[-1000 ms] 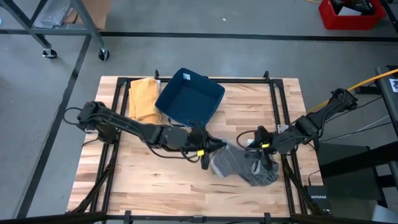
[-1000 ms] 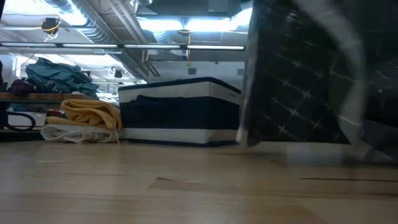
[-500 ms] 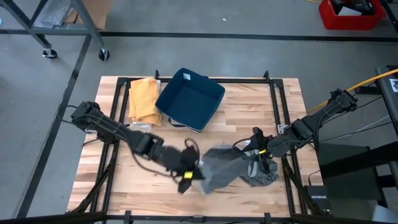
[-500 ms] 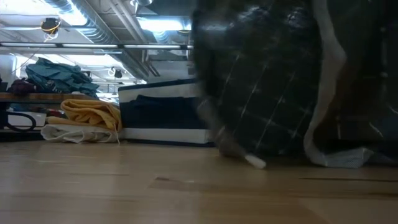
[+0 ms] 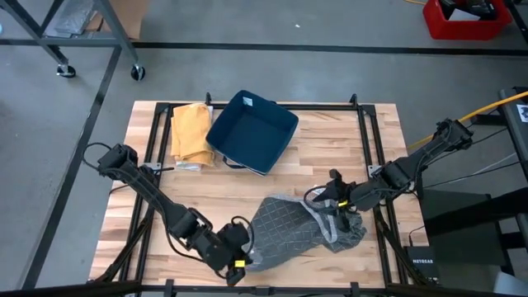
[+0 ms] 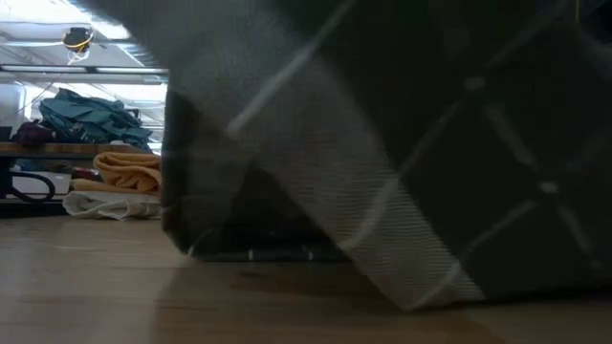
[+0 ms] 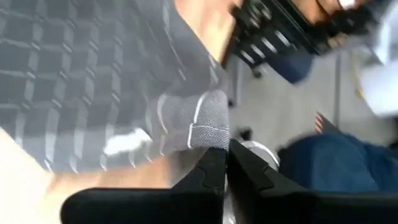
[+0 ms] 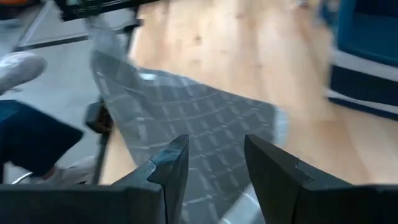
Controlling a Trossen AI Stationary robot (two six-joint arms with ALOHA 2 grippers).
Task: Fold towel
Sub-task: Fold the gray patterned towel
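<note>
The grey checked towel [image 5: 289,227] lies spread across the table's near right part and fills most of the low view [image 6: 430,143]. My left gripper [image 5: 239,262] is at the table's near edge, shut on the towel's near-left corner. My right gripper [image 5: 330,205] stands open over the towel's bunched right part [image 5: 346,235]. In the right wrist view its fingers [image 8: 214,168] have nothing between them, and the towel [image 8: 193,118] lies beyond them. My left gripper [image 7: 225,155] pinches the towel's hemmed corner [image 7: 208,132] between its two shut fingers. The fingers slant down toward the table's near edge. From that corner the cloth [image 7: 93,74] runs back toward my right gripper, its far part on the table.
A dark blue bin [image 5: 252,132] and a yellow cloth [image 5: 190,132] sit at the far left of the table. Black frame rails [image 5: 367,157] run along the table's sides. A person's blue trouser leg [image 7: 336,168] and a shoe [image 8: 18,62] show beside the table.
My left gripper has swung toward the table's near edge and somewhat left, sinking and turning, still shut on the towel's corner. The towel has been drawn out from a bunch into a spread sheet; its right part has stayed by my right gripper.
</note>
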